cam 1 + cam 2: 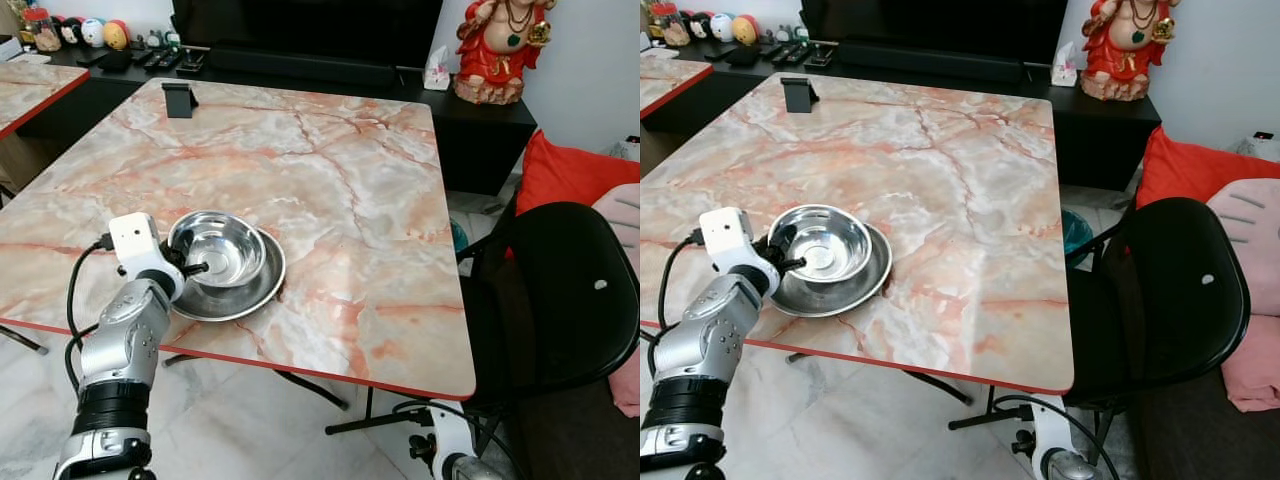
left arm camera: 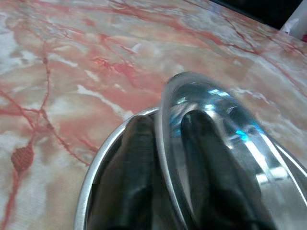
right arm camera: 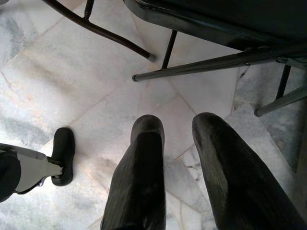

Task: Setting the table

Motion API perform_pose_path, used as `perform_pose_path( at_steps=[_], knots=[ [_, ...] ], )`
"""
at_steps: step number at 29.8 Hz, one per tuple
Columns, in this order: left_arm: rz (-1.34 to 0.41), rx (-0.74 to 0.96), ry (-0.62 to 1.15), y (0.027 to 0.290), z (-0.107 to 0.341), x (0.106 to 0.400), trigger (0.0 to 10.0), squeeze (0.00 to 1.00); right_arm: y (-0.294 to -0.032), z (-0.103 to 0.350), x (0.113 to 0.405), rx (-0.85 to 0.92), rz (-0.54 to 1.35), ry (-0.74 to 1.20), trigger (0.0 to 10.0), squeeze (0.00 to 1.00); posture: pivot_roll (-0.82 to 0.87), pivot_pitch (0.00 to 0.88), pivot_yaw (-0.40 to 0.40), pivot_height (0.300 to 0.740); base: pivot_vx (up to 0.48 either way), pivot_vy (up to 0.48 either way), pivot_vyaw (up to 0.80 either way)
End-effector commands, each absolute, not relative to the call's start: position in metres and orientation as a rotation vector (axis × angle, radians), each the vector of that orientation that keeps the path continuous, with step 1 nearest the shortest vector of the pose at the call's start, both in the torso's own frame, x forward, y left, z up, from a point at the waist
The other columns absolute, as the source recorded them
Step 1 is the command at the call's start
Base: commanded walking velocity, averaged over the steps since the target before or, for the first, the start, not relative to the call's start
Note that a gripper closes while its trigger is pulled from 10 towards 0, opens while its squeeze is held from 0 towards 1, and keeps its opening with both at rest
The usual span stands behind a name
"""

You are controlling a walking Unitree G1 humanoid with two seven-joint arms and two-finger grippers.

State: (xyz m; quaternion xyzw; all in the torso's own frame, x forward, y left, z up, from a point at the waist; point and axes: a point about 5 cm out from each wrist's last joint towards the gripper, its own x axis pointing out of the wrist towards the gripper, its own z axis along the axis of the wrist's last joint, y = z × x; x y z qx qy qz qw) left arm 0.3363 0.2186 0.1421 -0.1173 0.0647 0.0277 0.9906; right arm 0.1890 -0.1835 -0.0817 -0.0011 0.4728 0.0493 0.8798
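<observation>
A shiny steel bowl is held just over a wider steel plate near the front left of the marble table. My left gripper is shut on the bowl's near rim, one finger inside the bowl and the other finger outside it, over the plate. The bowl leans slightly in the left wrist view. My right gripper hangs low beside the table, open, above the floor.
A black chair stands at the table's right side, with red and pink cushions behind it. A small black stand sits at the table's far left. Chair legs cross the tiled floor near my right arm.
</observation>
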Motion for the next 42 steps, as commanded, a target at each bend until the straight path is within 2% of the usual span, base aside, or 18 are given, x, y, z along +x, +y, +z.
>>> perform_pose_path(
  at_steps=[1,5,6,7,8,9,10,11,19,21,31,42],
  knots=[
    [0.029,-0.211,0.118,0.215,0.148,0.336,10.0,1.0,-0.187,-0.081,0.19,-0.018,0.104,0.989,10.0,0.0,0.08,0.0,-0.062,0.74,0.0,0.0,0.0],
    [0.023,-0.209,0.146,0.214,0.146,0.335,10.0,0.98,-0.187,-0.081,0.19,-0.018,0.104,0.989,10.0,0.0,0.08,0.0,-0.062,0.74,0.0,0.0,0.0],
    [0.007,-0.208,0.157,0.213,0.145,0.334,10.0,0.9,-0.187,-0.081,0.19,-0.017,0.104,0.989,10.0,0.0,0.08,0.0,-0.062,0.74,0.0,0.0,0.0],
    [0.007,-0.208,0.157,0.213,0.145,0.334,10.0,0.9,-0.187,-0.081,0.19,-0.017,0.104,0.989,10.0,0.0,0.08,0.0,-0.062,0.74,0.0,0.0,0.0],
    [-0.009,-0.197,0.171,0.212,0.144,0.334,10.0,0.74,-0.187,-0.081,0.19,-0.017,0.104,0.989,10.0,0.0,0.08,0.0,-0.062,0.74,0.0,0.0,0.0],
    [-0.009,-0.197,0.171,0.212,0.144,0.334,10.0,0.74,-0.187,-0.081,0.19,-0.017,0.104,0.989,10.0,0.0,0.08,0.0,-0.062,0.74,0.0,0.0,0.0],
    [-0.014,-0.192,0.176,0.211,0.144,0.334,10.0,0.53,-0.187,-0.081,0.19,-0.017,0.104,0.988,10.0,0.0,0.08,0.0,-0.062,0.74,0.0,0.0,0.0],
    [-0.02,-0.177,0.184,0.212,0.143,0.333,10.0,0.0,-0.187,-0.081,0.191,-0.017,0.105,0.988,10.0,0.0,0.08,0.0,-0.062,0.74,0.0,0.0,0.0],
    [0.012,-0.082,0.185,0.219,0.151,0.333,10.0,0.0,-0.187,-0.08,0.191,-0.017,0.107,0.988,10.0,0.0,0.09,0.0,-0.064,0.74,0.0,0.0,0.0],
    [-0.003,0.007,0.181,0.219,0.157,0.333,10.0,0.0,-0.187,-0.08,0.191,-0.017,0.109,0.99,10.0,0.0,0.09,0.0,-0.064,0.74,0.0,0.0,0.0],
    [-0.033,0.057,0.181,0.216,0.169,0.333,10.0,0.0,-0.186,-0.08,0.191,-0.016,0.113,0.989,10.0,0.0,0.09,0.0,-0.065,0.74,0.0,0.0,0.0],
    [-0.125,0.122,-0.018,0.212,0.221,0.331,10.0,0.0,-0.187,-0.08,0.191,-0.015,0.112,0.989,10.0,0.0,0.09,0.0,-0.062,0.74,0.0,0.0,0.0]
  ],
)
